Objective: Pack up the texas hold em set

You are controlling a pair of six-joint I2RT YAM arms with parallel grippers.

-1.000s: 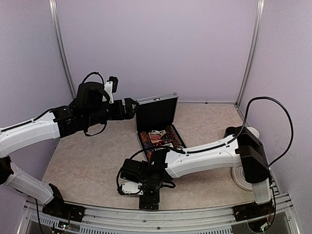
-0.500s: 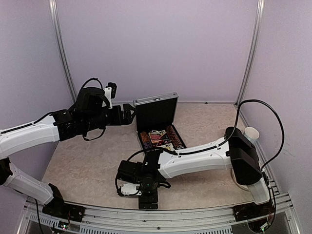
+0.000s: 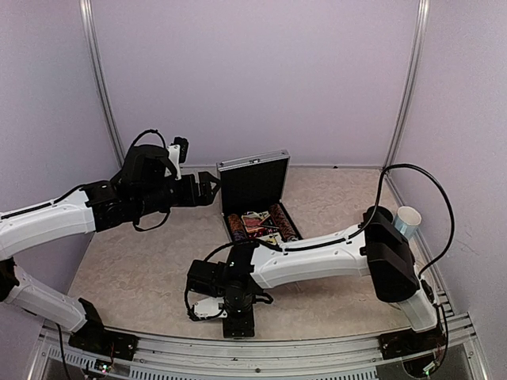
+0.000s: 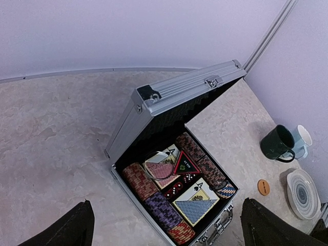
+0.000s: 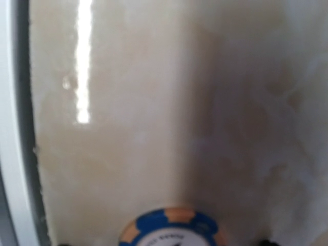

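The ribbed silver case (image 3: 253,178) (image 4: 174,97) stands open at mid table, lid upright. Inside lie rows of red and black chips (image 4: 138,179), a red card deck (image 4: 161,169), a blue card deck (image 4: 197,207) and a black triangle (image 4: 185,164). My left gripper (image 3: 214,184) (image 4: 167,205) hovers open to the left of the lid, looking down into the case. My right gripper (image 3: 238,323) is low at the table's front edge. A blue and orange chip (image 5: 174,228) lies on the table between its fingers, with a gap on each side.
A dark green mug (image 4: 277,143) and a pale blue mug (image 4: 302,141) (image 3: 408,218) stand at the right, a grey ringed coaster (image 4: 303,187) nearer. An orange round button (image 4: 263,186) lies beside the coaster. The white front rail (image 5: 13,154) runs just beside my right gripper.
My right arm has lowered its gripper a little. My left arm has shifted slightly left; the case has not moved.
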